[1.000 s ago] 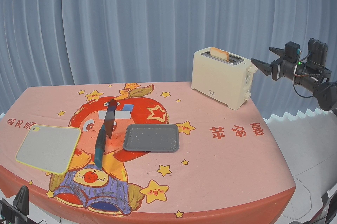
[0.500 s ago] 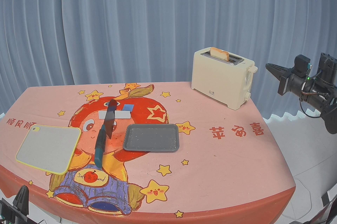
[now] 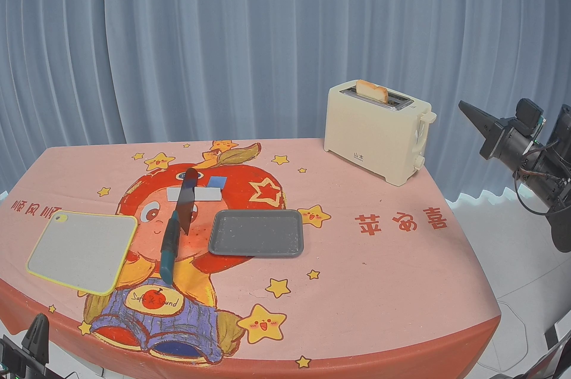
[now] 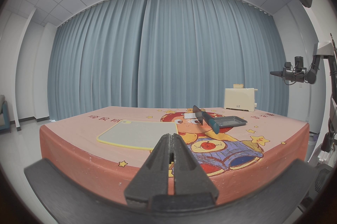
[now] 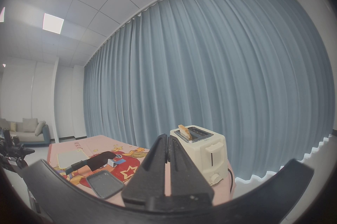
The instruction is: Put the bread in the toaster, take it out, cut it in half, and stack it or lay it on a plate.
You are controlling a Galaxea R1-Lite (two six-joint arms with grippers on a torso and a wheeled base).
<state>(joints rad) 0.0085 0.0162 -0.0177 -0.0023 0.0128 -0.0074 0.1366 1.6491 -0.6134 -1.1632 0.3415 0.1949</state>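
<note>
- You see the bread [image 3: 372,90] standing in the near slot of the toaster [image 3: 372,137], with its top above the slot.
- The toaster stands at the far right corner of the surface [image 3: 369,273].
- Your right hand [image 3: 465,107] hangs in the air off the right edge of the surface, near the toaster's lever side and apart from it. Its fingers are pressed together and hold nothing.
- Your left hand [image 4: 172,140] is low at the near left edge of the surface. Its fingers are also closed together, with nothing between them.
- The grey plate [image 3: 256,233] lies in the middle of the surface.
- The knife [image 3: 177,222] lies just left of the plate, handle toward you, and its blade crosses a small white and blue block [image 3: 209,189].
- The cutting board [image 3: 82,250] lies flat to the left of the knife, near the left edge.
</note>
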